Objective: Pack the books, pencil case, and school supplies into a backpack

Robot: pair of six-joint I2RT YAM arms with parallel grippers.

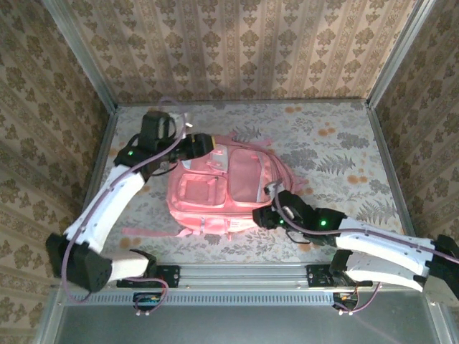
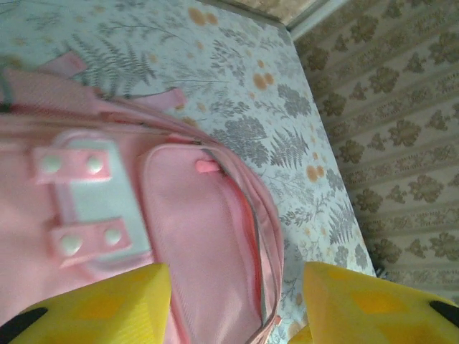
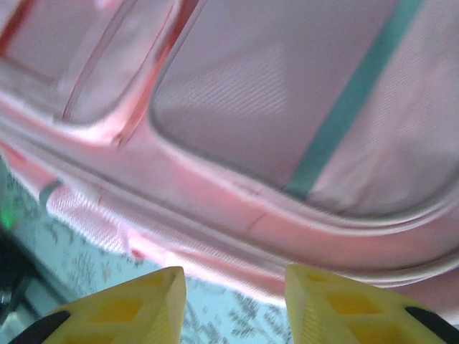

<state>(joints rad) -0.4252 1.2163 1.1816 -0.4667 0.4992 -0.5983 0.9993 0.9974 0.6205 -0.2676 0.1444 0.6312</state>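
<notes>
The pink backpack (image 1: 215, 188) lies flat in the middle of the table, front pockets up. My left gripper (image 1: 206, 145) is at its far top edge. In the left wrist view this gripper (image 2: 237, 309) is open, its yellow fingers (image 2: 93, 308) straddling the backpack's (image 2: 193, 236) zipped side, one over the fabric and one over the tablecloth. My right gripper (image 1: 264, 215) sits at the near right corner. In the right wrist view it (image 3: 233, 304) is open just short of the backpack's (image 3: 287, 107) rim, with tablecloth in the gap. The books, pencil case and school supplies are hidden.
A floral tablecloth (image 1: 337, 154) covers the table, with free room at the back right. Wallpapered walls (image 1: 244, 50) and metal frame posts (image 1: 391, 64) close it in. A pink strap (image 1: 147, 231) trails from the backpack toward the near left.
</notes>
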